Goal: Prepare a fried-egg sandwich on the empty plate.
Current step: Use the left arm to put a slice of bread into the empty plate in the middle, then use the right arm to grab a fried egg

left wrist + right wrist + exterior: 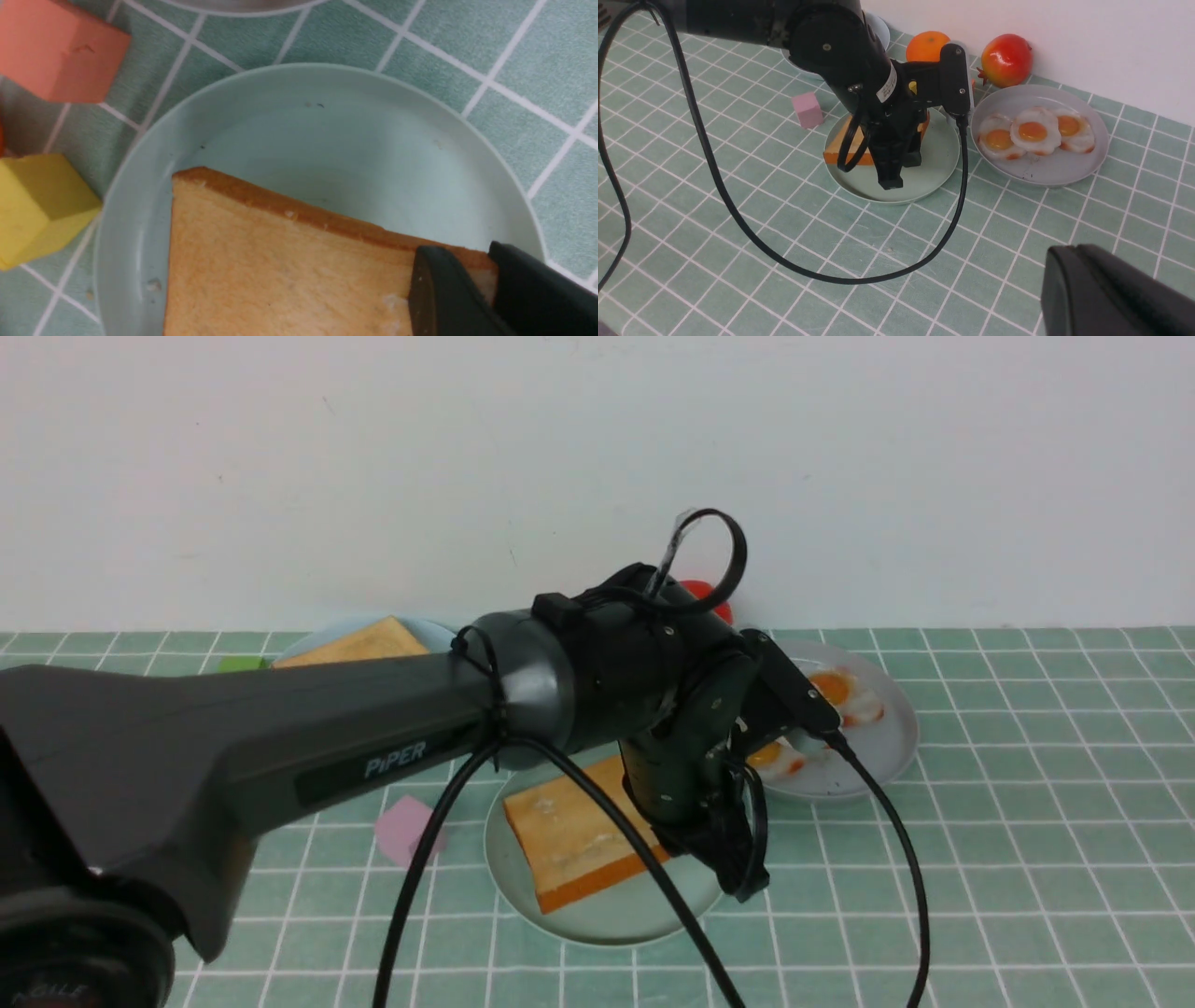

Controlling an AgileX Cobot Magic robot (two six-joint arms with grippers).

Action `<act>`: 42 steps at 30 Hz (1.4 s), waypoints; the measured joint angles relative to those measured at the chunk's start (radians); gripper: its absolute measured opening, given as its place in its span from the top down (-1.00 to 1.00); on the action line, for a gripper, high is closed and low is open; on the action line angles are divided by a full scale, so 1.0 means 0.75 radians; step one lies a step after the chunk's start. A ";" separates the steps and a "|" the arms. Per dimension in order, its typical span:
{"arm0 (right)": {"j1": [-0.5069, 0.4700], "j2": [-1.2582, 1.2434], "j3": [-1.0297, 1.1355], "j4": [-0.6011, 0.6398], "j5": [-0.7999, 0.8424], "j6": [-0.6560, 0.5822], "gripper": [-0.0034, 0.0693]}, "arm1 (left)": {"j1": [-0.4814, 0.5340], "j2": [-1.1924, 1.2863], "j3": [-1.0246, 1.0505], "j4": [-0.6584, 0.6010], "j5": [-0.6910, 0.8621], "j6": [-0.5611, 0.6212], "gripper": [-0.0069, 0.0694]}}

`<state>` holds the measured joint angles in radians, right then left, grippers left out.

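Pinching the toast slice [280, 270] on the mint-green plate [355, 140] is your left gripper [472, 266]; right gripper [1101, 284]: can't tell

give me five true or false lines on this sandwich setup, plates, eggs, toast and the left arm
1. The mint-green plate holds one toast slice. True.
2. Three fried eggs lie on the grey plate. True.
3. An egg already sits on that toast slice. False: its top is bare.
4. The pink cube sits on the mint-green plate. False: it stands on the tablecloth beside the plate.
5. The left gripper is over the grey plate. False: it is at a corner of the toast slice on the mint-green plate.
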<state>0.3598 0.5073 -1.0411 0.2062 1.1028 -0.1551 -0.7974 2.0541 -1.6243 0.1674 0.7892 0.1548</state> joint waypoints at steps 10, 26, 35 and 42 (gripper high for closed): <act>0.000 0.000 0.000 0.000 0.021 0.000 0.83 | 0.000 0.000 0.000 -0.011 0.000 0.000 0.15; 0.000 0.295 0.000 -0.064 -0.063 0.133 0.81 | 0.000 -0.569 0.017 -0.116 0.118 -0.227 0.67; -0.121 0.864 0.000 -0.147 -0.376 0.230 0.81 | 0.000 -1.185 0.456 -0.144 0.045 -0.259 0.86; -0.293 1.379 -0.106 0.205 -0.560 0.077 0.73 | 0.000 -1.647 0.989 -0.163 -0.204 -0.372 0.86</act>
<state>0.1401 1.5419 -1.1206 0.3602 0.6827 -0.0976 -0.7974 0.8186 -0.8823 0.0451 0.6363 -0.1244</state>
